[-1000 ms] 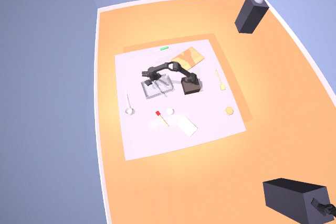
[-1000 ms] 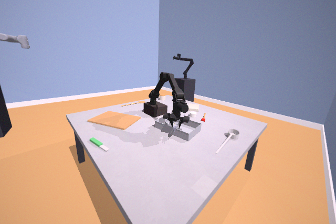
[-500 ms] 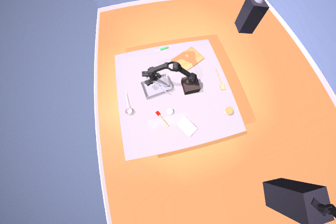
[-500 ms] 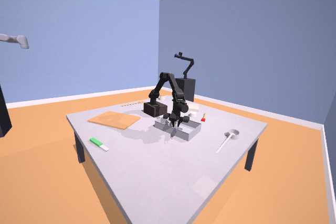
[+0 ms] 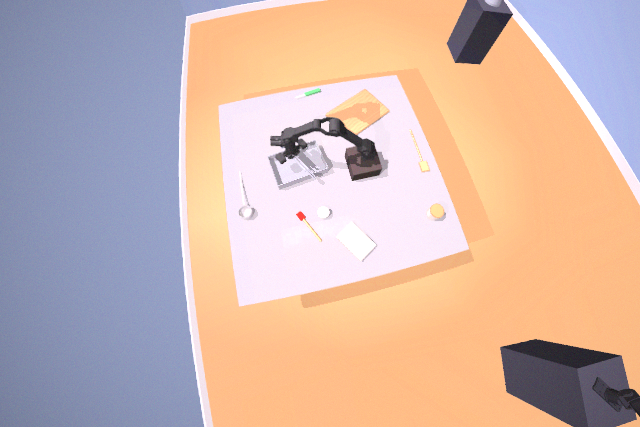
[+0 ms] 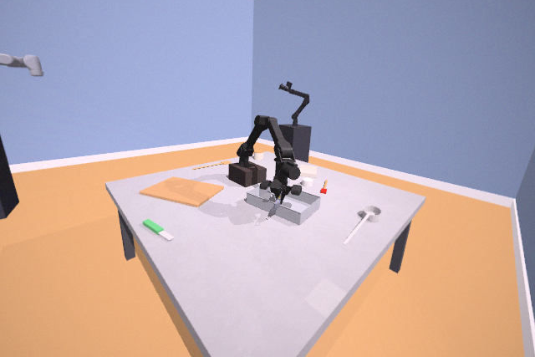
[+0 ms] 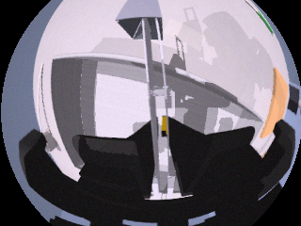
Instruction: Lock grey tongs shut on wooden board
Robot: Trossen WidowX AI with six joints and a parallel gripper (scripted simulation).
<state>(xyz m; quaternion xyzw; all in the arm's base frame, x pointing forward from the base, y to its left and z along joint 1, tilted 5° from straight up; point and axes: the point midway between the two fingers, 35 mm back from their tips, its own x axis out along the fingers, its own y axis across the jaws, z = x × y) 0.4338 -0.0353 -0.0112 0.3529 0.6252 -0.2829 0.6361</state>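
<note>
The grey tongs [image 5: 311, 167] [image 6: 273, 208] [image 7: 148, 61] lie across the roasting tin [image 5: 280, 181] [image 6: 294, 216] [image 7: 66, 99]. Their hinge is at the top of the wrist view, and the two arms run down from it nearly parallel, close together. A small yellow piece [image 7: 164, 125] shows between the arms. My gripper [image 7: 161, 120] [image 6: 278, 200] is shut on the tongs, one finger on each side, low over the tin. The tips are partly hidden at the bottom of the wrist view. The wooden board [image 5: 379, 110] [image 6: 202, 192] [image 7: 278, 94] carries nothing but shadow.
A green-handled knife [image 5: 313, 92] [image 6: 153, 226] lies near the board. A ladle [image 5: 247, 212] [image 6: 372, 213], a red-headed spatula [image 5: 300, 215], a small white cup [image 5: 324, 212], a white block [image 5: 356, 240], a yellow-topped jar [image 5: 436, 211] and a yellow-ended brush [image 5: 423, 166] stand or lie around.
</note>
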